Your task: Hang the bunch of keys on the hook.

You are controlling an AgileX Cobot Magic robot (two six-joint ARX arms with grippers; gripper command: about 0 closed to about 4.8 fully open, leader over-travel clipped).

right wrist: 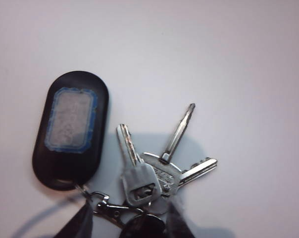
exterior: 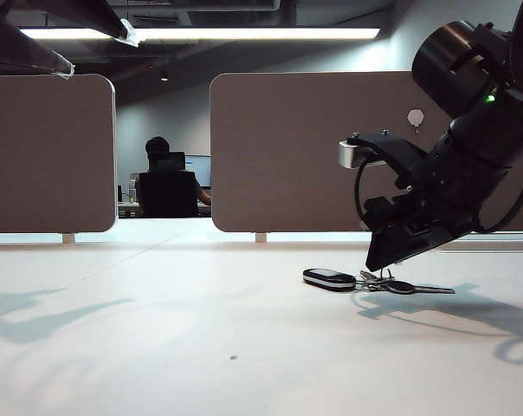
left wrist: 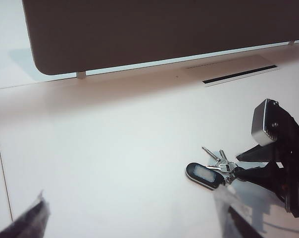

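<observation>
The bunch of keys [exterior: 378,282] lies flat on the white table [exterior: 158,329]; its black oval fob [right wrist: 70,129] has a pale face, and the silver keys [right wrist: 154,171] fan out beside it. My right gripper [right wrist: 127,225] hovers tip-down just above the ring end, partly closed, its dark fingers on either side of the clasp and a black key head. The hook [exterior: 416,116], small and pale, sits high on the brown panel [exterior: 296,156] behind the right arm [exterior: 452,173]. My left gripper [left wrist: 132,220] is open and empty, well away from the bunch of keys [left wrist: 214,171].
A second brown panel [exterior: 49,152] stands at the back left, with a gap between the two panels. Through that gap, a person [exterior: 166,178] sits at a far desk. A dark slot [left wrist: 238,74] runs in the table near the panel foot.
</observation>
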